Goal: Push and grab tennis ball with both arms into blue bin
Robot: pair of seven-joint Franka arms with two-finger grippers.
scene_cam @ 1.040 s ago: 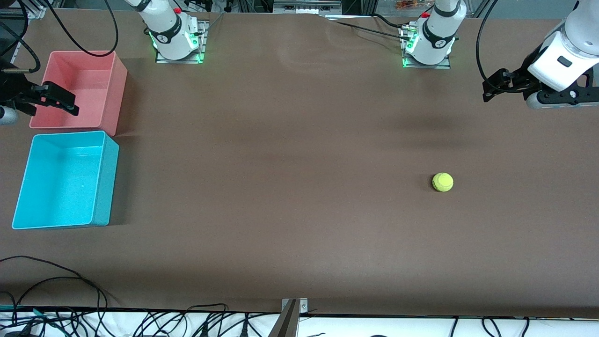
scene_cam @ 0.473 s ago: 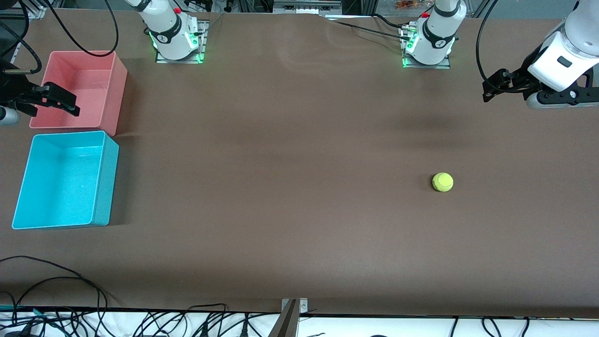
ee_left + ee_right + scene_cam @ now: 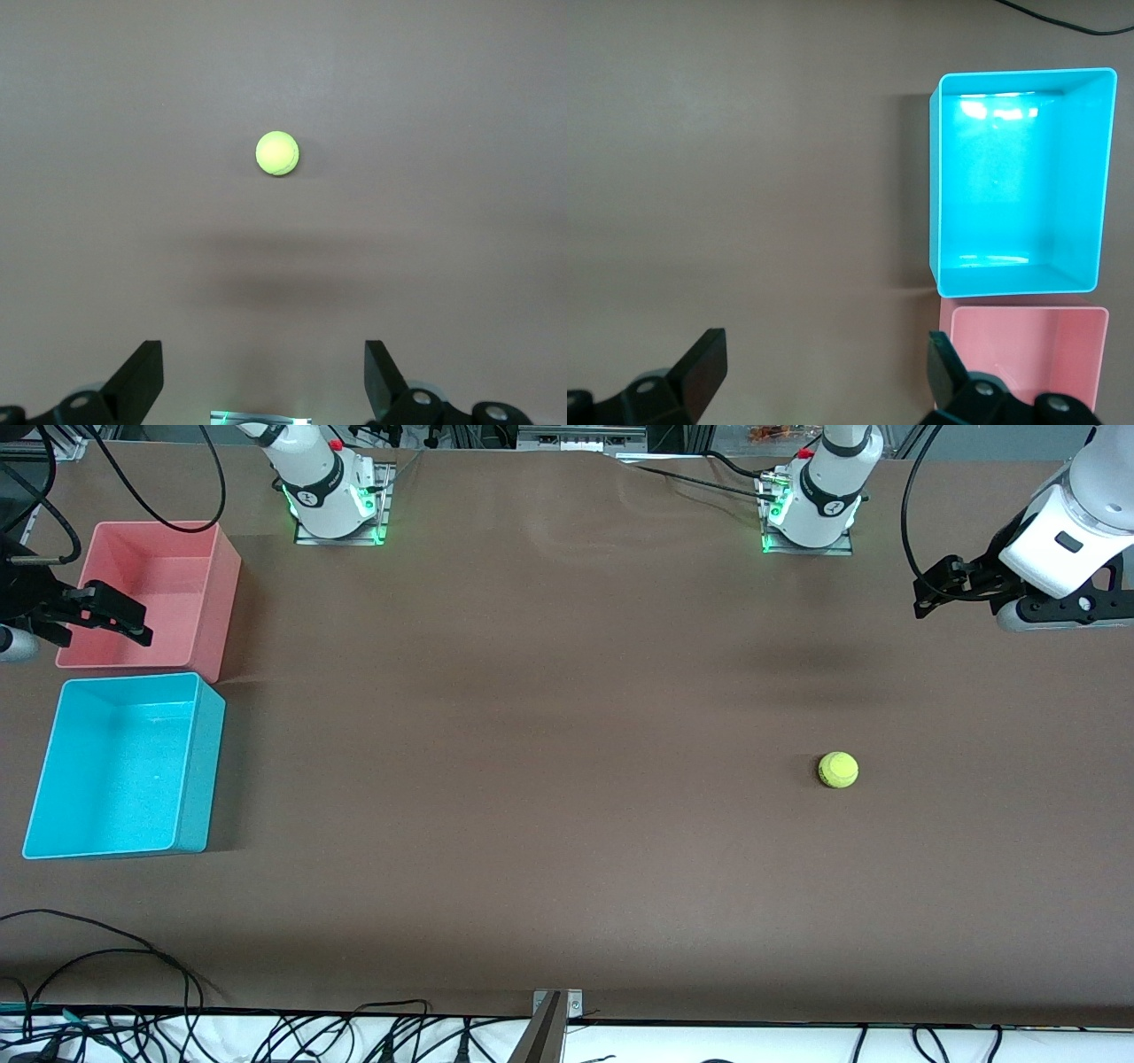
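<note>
The small fuzzy yellow-green tennis ball (image 3: pixel 838 770) lies alone on the brown table (image 3: pixel 549 779), toward my left arm's end. The rectangular cyan-blue plastic bin (image 3: pixel 124 766) sits at my right arm's end, with a pink plastic tub (image 3: pixel 151 593) just beside it, farther from the front camera. My left fingers (image 3: pixel 262 385) are spread wide, holding nothing, above the table. My right fingers (image 3: pixel 824 381) are likewise wide apart and empty, over the pink tub's edge.
</note>
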